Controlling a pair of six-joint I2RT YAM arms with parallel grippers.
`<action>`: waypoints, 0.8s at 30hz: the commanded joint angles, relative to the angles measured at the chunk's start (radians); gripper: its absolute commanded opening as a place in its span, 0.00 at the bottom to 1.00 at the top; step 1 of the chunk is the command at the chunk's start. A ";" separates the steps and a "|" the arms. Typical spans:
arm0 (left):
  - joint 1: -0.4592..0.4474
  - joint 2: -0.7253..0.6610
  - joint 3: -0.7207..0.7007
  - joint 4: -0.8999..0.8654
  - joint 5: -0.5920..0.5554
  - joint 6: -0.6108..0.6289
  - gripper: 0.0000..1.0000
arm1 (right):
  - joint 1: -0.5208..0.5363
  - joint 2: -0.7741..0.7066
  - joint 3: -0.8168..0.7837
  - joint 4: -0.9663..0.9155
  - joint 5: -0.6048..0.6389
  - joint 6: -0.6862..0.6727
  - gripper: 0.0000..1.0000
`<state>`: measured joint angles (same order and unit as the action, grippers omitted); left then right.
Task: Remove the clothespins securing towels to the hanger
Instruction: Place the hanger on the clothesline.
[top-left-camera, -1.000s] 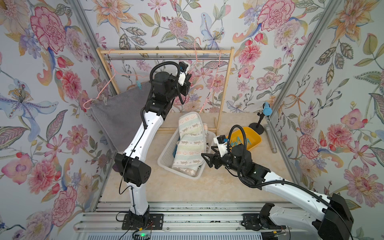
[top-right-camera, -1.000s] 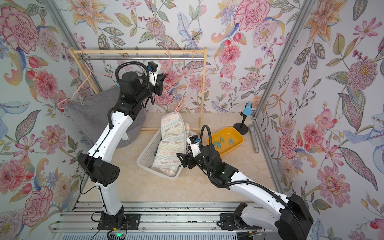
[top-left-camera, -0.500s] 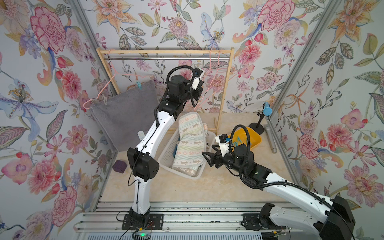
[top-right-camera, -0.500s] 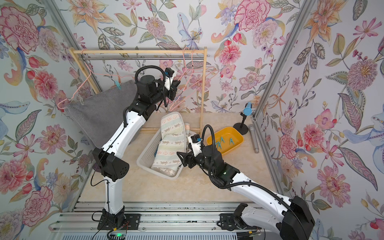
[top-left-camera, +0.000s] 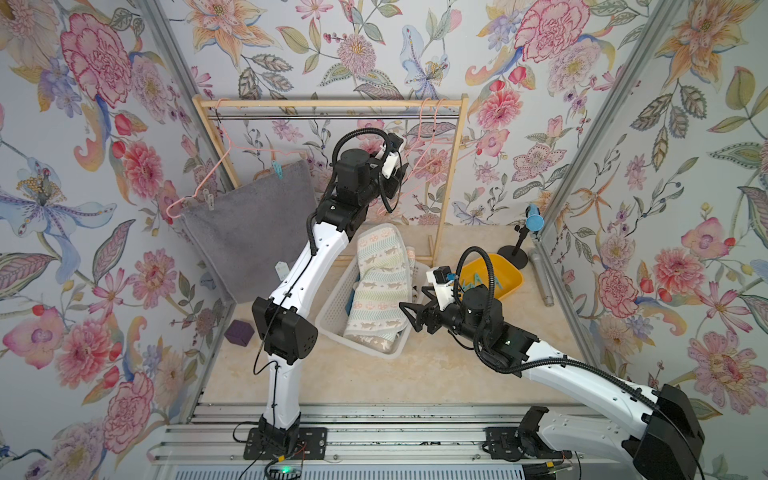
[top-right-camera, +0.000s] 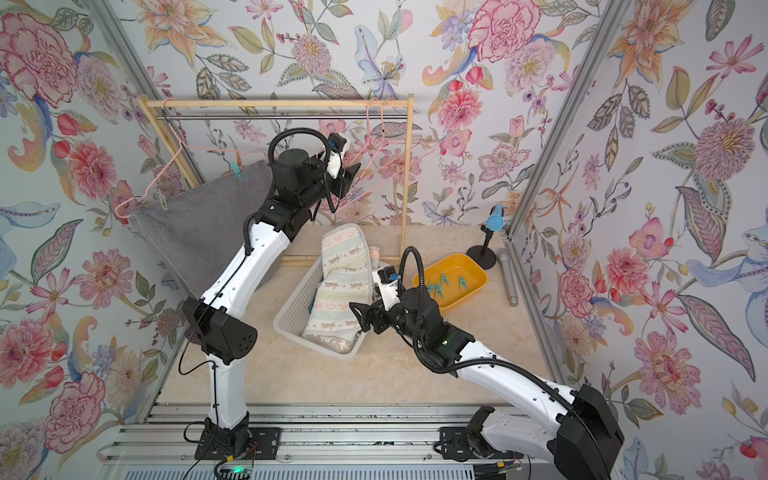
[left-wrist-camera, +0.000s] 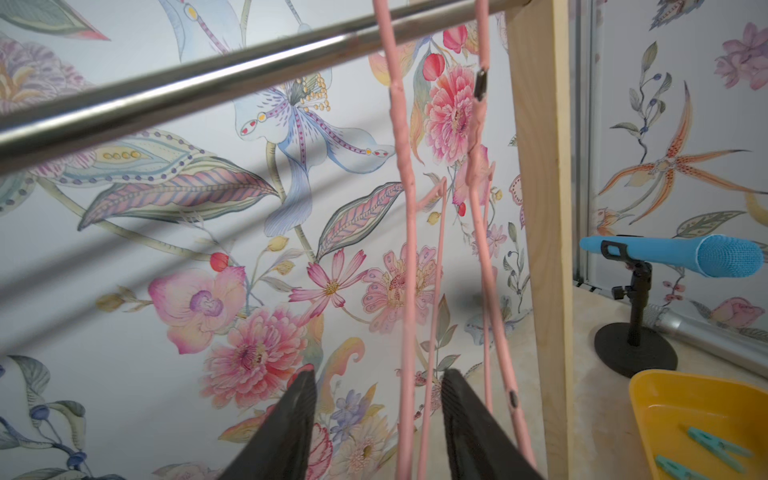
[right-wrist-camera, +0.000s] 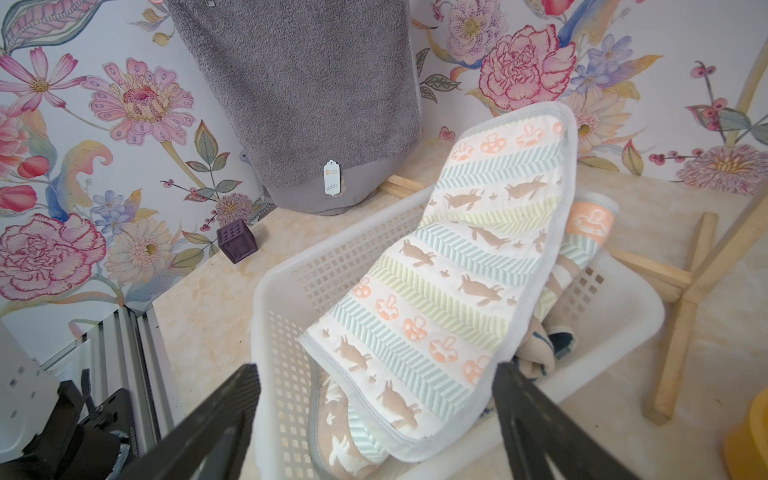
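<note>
The grey towel (top-left-camera: 253, 232) hangs from a pink hanger (top-left-camera: 216, 166) at the rack's left end. A teal clothespin (top-left-camera: 277, 170) and a pale clothespin (top-left-camera: 209, 198) hold it there. My left gripper (left-wrist-camera: 379, 374) is open up by two empty pink hangers (left-wrist-camera: 409, 249) at the rack's right end, with one hanger's wires between its fingers. The striped towel (right-wrist-camera: 453, 270) lies in the white basket (right-wrist-camera: 291, 291), with a bit of blue cloth (right-wrist-camera: 561, 338) under it. My right gripper (right-wrist-camera: 377, 368) is open, well above the table by the basket's near right side, holding nothing.
A yellow tray (top-right-camera: 469, 270) right of the basket holds several teal clothespins (top-right-camera: 440, 286). Behind it a blue microphone (top-right-camera: 495, 220) stands on a small stand, and a silver one (top-right-camera: 509, 282) lies by the right wall. A purple cube (top-left-camera: 240, 332) sits by the left wall.
My left arm moved a little right, by the empty hangers, and its gripper went from shut to open. The right gripper opened a little wider.
</note>
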<state>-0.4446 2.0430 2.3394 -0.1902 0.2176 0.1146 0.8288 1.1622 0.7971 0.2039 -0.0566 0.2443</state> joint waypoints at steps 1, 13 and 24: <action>0.035 -0.160 0.001 0.010 -0.049 0.013 0.71 | -0.001 0.039 0.057 0.044 -0.028 -0.033 0.91; 0.314 -0.490 -0.372 0.101 0.079 -0.114 0.82 | -0.001 0.138 0.101 0.115 -0.147 -0.027 0.92; 0.621 -0.562 -0.577 0.057 0.069 -0.168 0.84 | 0.008 0.192 0.117 0.176 -0.269 -0.040 0.94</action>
<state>0.1280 1.4796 1.7622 -0.1173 0.2768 -0.0319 0.8307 1.3380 0.8894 0.3187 -0.2649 0.2230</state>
